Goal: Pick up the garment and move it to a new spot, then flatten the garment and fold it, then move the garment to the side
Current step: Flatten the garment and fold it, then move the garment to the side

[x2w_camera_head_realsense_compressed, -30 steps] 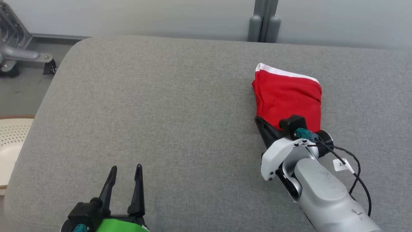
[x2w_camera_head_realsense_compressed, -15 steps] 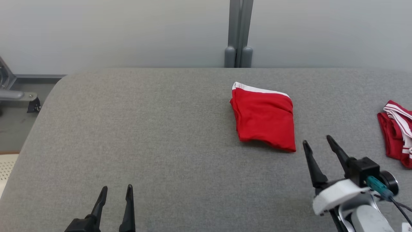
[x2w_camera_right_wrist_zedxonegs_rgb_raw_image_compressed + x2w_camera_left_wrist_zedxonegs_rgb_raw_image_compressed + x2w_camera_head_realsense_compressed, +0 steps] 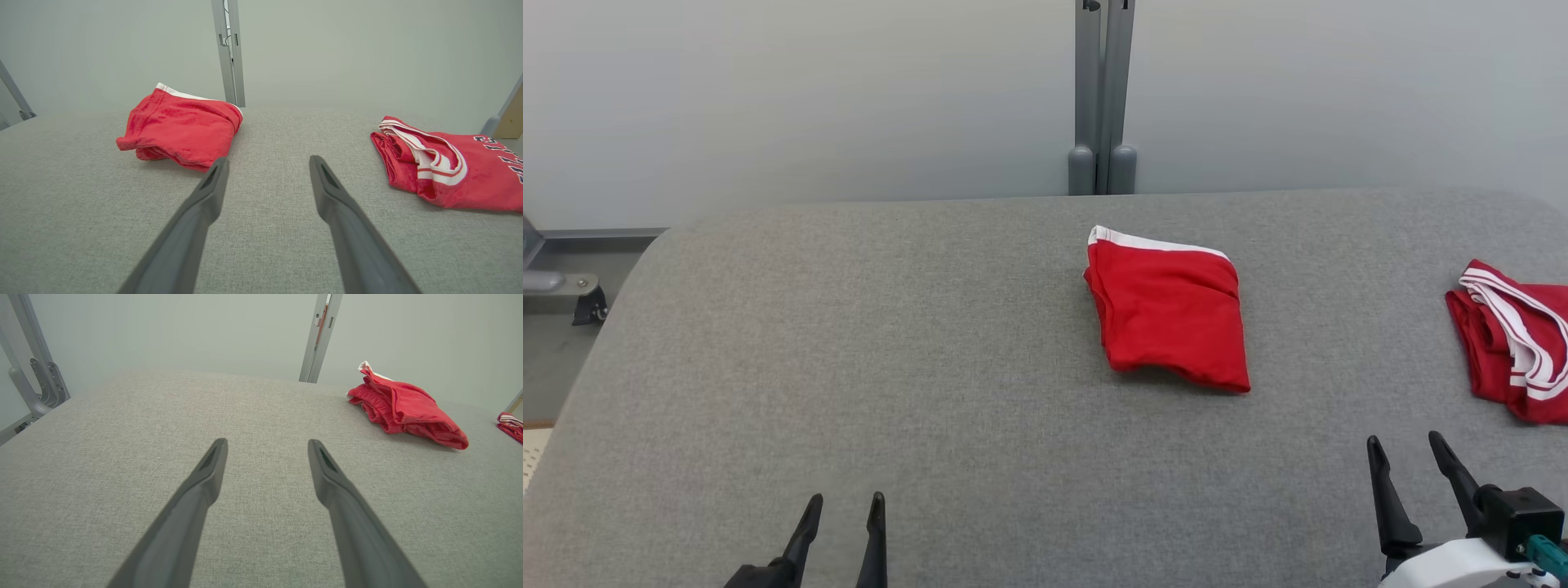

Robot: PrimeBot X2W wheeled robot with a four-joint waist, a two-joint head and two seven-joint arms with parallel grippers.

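Folded red garment [image 3: 1168,314] on grey pad [image 3: 931,327].
The garment lies right of the pad's centre; left gripper [image 3: 847,496] and right gripper [image 3: 1405,438] hover over the pad's near edge, fingers spread, holding nothing.

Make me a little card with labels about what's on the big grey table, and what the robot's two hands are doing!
surface: grey padded table
middle item: folded red shorts with a white band, lying flat, a bit right of centre
far right item: red jersey with white stripes, apart from the shorts
left gripper: open, holding nothing, at the near edge
right gripper: open, holding nothing, touching neither garment
behind the table: grey post
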